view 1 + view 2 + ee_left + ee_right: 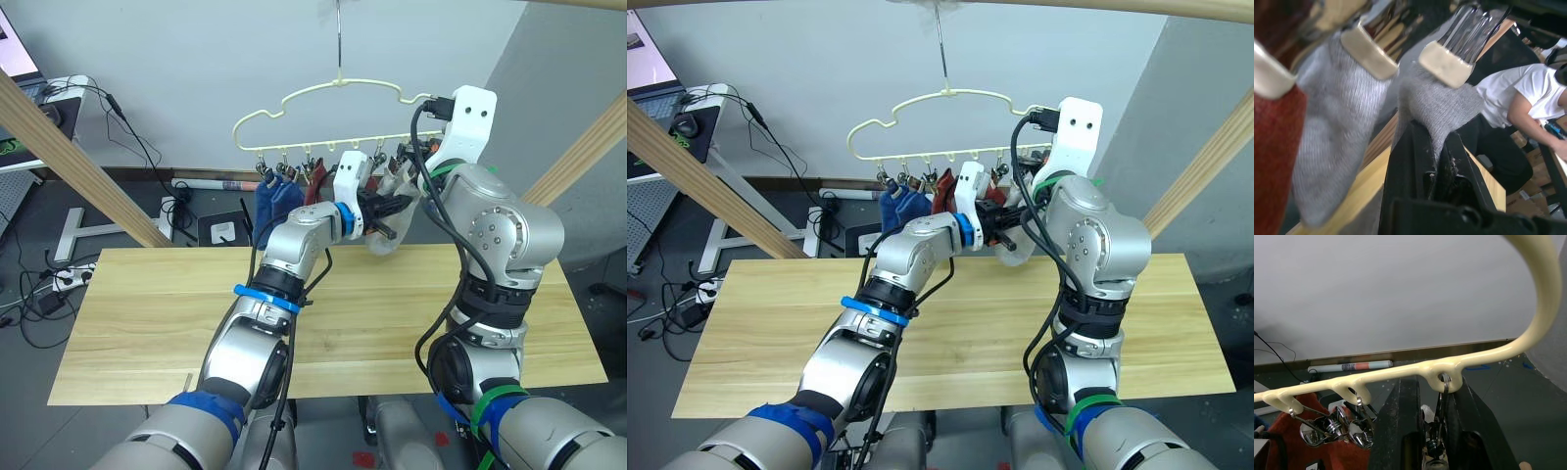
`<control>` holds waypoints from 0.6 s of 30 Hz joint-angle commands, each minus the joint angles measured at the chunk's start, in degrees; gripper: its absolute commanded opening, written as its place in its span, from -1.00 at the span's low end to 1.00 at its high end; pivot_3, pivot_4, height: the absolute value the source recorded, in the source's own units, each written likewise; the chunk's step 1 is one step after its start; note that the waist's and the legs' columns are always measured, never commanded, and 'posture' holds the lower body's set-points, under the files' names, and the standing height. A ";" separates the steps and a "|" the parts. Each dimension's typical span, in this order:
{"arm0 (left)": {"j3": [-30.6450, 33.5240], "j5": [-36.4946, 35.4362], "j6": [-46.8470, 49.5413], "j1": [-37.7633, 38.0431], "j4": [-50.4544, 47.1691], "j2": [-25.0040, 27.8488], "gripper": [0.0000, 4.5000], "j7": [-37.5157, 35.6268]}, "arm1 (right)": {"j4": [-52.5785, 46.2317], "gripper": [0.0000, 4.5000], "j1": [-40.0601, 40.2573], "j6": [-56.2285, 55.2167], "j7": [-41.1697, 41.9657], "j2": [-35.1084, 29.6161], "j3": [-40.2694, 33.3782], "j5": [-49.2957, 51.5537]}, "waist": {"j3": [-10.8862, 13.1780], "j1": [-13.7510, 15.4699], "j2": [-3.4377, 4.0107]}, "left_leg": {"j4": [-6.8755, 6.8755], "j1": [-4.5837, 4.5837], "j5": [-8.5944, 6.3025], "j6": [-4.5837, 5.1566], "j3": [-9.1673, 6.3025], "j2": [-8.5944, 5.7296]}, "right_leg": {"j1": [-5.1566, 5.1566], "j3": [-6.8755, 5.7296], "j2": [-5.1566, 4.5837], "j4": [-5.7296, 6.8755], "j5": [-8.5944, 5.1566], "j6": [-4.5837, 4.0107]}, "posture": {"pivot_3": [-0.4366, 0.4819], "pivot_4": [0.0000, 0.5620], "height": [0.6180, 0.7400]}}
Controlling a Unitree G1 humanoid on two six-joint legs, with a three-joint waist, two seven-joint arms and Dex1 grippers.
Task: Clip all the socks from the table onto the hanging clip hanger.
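Left fingers [1432, 161]: clenched on the last grey sock [1437, 105], just under its clip [1447, 61].
Right fingers [1432, 431]: squeezing that end clip of the clip hanger [323, 98].
Progress: blue socks [277, 201], red and grey hang; worktop [147, 323] bare, nearly done.

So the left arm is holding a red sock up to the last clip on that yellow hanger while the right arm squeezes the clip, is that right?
Not quite: the sock in the left gripper is light grey, not red, as the left wrist view shows. The rest holds: the right gripper has its jaws around the end clip of the hanger.
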 commanded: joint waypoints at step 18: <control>1.65 -0.76 -0.94 -3.47 1.00 -1.75 -0.98 0.58 | -4.11 -0.14 -1.00 0.16 -0.61 1.10 -0.40 1.29 | 0.00 -0.06 0.00 | 0.00 0.00 0.00 0.00 0.00 0.00 | 0.00 0.00 0.01 0.01 0.00 0.00 | -0.17 -0.03 1.00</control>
